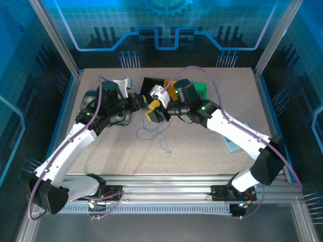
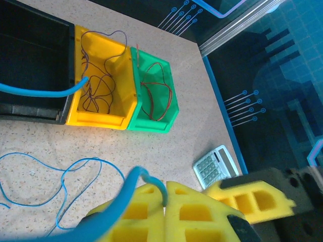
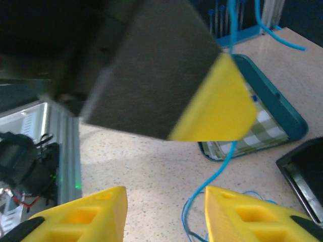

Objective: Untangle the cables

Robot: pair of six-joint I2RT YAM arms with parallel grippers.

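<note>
Lab cell: aluminium frame [image 1: 166, 182], blue panels [image 1: 166, 25]

Both arms reach to table centre; left gripper [image 2: 165, 201] closed, right gripper [image 3: 164, 214] w/ fingers apart.

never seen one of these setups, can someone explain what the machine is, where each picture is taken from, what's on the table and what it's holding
These are two robot arms bolted to the near edge of a table, each ending in a two-finger gripper with yellow pads. One picture looks down from above and behind the arms; the other two come from small cameras on each wrist.

From the left wrist you see the left gripper shut on a thin blue cable, whose loops lie on the table. Behind it sit a black tray, a yellow bin holding dark wires, and a green bin holding a red wire. A small calculator lies nearby.

From the right wrist, the right gripper stands open, with the blue cable running past it and nothing clamped. A teal tray with checked cloth lies beyond.
</note>
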